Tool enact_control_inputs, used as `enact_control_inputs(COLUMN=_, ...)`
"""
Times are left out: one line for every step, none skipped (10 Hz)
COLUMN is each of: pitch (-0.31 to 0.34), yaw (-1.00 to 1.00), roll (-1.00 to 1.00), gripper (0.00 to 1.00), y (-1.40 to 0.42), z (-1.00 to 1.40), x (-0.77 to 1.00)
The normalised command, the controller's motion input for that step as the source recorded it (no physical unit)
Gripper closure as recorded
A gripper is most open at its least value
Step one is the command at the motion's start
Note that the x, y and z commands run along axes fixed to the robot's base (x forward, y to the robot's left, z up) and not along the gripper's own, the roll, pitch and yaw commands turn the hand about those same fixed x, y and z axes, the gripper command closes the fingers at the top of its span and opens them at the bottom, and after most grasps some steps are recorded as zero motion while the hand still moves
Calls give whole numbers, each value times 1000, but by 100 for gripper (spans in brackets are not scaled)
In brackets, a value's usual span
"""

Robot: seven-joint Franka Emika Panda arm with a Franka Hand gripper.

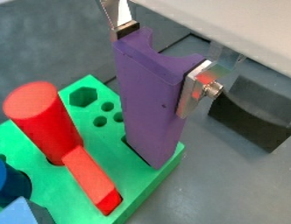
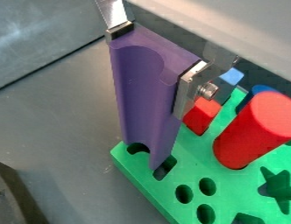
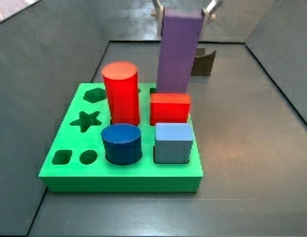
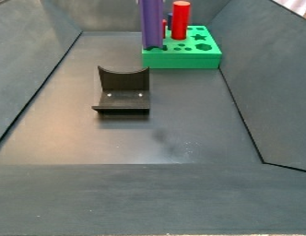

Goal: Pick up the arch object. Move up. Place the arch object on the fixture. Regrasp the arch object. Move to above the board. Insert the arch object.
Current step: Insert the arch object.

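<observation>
The arch object (image 1: 148, 96) is a long purple prism standing upright, with its curved groove showing at the top end (image 2: 142, 87). My gripper (image 1: 158, 57) is shut on its upper end, one silver finger on each side, as both wrist views show (image 2: 152, 54). Its lower end reaches a cut-out at a corner of the green board (image 1: 83, 92) (image 2: 189, 197); how deep it sits is hidden. In both side views the arch object (image 3: 181, 51) (image 4: 152, 23) rises over the board (image 3: 82, 167) (image 4: 181, 57). The dark fixture (image 4: 123, 90) (image 3: 203, 61) stands empty, apart from the board.
On the board stand a red cylinder (image 3: 120, 91), a red rectangular block, a dark blue cylinder (image 3: 120, 143) and a light blue cube (image 3: 174, 143). Star, hexagon and round holes (image 3: 84, 118) are open. Grey sloping walls (image 4: 45, 64) surround the floor.
</observation>
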Motion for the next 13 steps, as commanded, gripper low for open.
enact_control_inputs(pitch=-20, yaw=31, roll=-54, gripper=100, y=0, z=-297, x=-29)
enact_control_inputs(pitch=-27, yaw=26, roll=-29, gripper=100, y=0, z=-234, x=-217)
enact_control_inputs(pitch=-30, yaw=0, roll=-29, gripper=100, y=46, z=-194, x=-391)
enact_control_inputs(pitch=-20, yaw=0, roll=-31, gripper=100, y=57, z=-160, x=-414)
enact_control_inputs(pitch=-14, yaw=0, roll=-59, gripper=100, y=26, z=-189, x=-331)
enact_control_inputs(pitch=0, yaw=0, roll=-36, gripper=100, y=0, z=-366, x=0)
enact_control_inputs(pitch=0, yaw=0, roll=-16, gripper=100, y=0, z=-429, x=237)
enact_control_inputs(pitch=0, yaw=-9, roll=-87, gripper=100, y=0, z=-546, x=300)
enact_control_inputs(pitch=0, yaw=-20, roll=-79, gripper=100, y=0, z=-557, x=334)
enact_control_inputs(pitch=0, yaw=-37, roll=-84, gripper=100, y=0, z=-489, x=209)
enact_control_inputs(pitch=-19, yaw=-43, roll=-71, gripper=100, y=0, z=-454, x=37)
enact_control_inputs(pitch=-39, yaw=0, roll=-40, gripper=100, y=0, z=-489, x=0)
enact_control_inputs(pitch=-40, yaw=0, roll=-9, gripper=100, y=0, z=-500, x=0)
